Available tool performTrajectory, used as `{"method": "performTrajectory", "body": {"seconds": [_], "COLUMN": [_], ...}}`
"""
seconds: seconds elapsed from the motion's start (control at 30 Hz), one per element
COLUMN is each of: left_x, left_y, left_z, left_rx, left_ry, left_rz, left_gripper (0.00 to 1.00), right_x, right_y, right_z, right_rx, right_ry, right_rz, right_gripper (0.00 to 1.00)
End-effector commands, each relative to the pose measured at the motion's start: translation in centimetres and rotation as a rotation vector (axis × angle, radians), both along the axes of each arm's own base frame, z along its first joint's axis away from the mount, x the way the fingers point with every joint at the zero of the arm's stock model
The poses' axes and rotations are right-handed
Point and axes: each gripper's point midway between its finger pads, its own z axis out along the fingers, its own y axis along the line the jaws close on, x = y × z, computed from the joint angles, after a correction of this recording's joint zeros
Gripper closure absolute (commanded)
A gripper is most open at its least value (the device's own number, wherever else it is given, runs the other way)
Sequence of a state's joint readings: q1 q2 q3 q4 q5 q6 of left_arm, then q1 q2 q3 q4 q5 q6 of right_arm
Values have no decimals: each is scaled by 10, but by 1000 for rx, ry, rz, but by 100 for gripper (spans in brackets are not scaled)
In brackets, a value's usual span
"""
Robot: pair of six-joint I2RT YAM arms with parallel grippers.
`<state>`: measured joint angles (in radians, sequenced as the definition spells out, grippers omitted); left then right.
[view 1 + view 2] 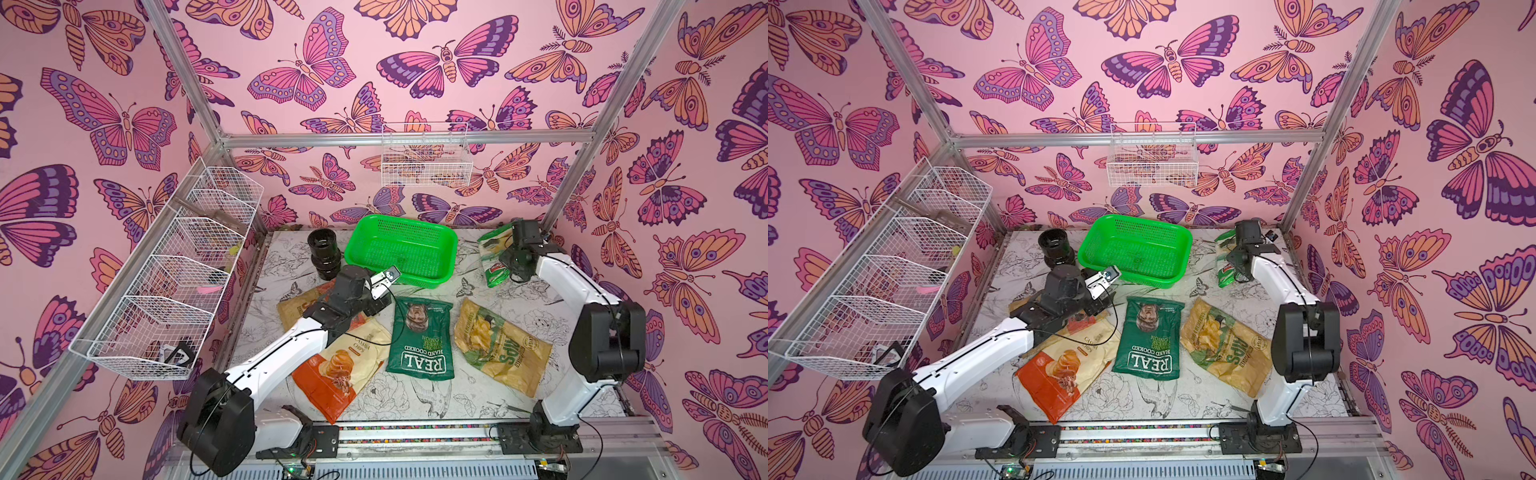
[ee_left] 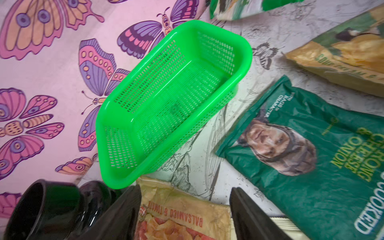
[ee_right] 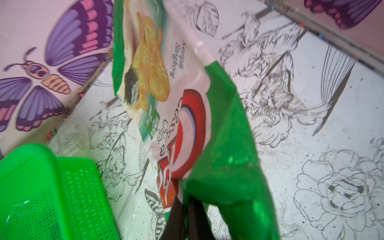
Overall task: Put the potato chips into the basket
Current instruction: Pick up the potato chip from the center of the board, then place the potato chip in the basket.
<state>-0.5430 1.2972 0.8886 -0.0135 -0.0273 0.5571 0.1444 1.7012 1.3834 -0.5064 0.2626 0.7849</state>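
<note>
Right gripper [image 3: 188,216] clamped on green-white bag [image 3: 218,135]; left gripper [image 2: 184,199] wide open over tan-orange bag [image 2: 178,218].

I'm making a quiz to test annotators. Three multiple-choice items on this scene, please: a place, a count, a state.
1. Where does the dark green REAL bag lie?
A) against the back wall
B) on the table, between the cream-orange Cassava Chips bag and the tan-green bag
C) in a white wire basket

2. How many bags are in the green basket?
A) none
B) two
C) four

3. What is the right tool doing?
A) open over the basket
B) shut on the green-white bag
C) shut on the REAL bag

Key: 1 B, both top views show it flat between them; 2 A, its mesh floor is bare; 3 B, the right wrist view shows that bag clamped in it.
</note>
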Motion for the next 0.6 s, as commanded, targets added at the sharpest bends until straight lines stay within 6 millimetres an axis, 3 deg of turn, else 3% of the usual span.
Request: {"method": "performTrajectory", "body": {"seconds": [0.0,0.3,0.33,0.37,0.57], "left_x": [12,22,25,24,28], "left_y": [11,30,35,42,66], "left_z": [11,22,24,43,66], "left_rx": [6,23,26,1,-15], "left_ry": [-52,-153,-170,-220,-316], "left_rz": [81,185,209,238,346], "left_gripper": [26,26,25,25,24], "right_x": [2,-10,-11,-14,-16], "right_y": [10,80,88,97,145], "right_z": [35,133,139,145,153], "right_rx": [-128,-327,-335,-344,-357], "right_ry": [-105,-343,-368,-386,-433], "right_rz": [93,289,310,326,446], "right_gripper": [100,100,100,100,100]}}
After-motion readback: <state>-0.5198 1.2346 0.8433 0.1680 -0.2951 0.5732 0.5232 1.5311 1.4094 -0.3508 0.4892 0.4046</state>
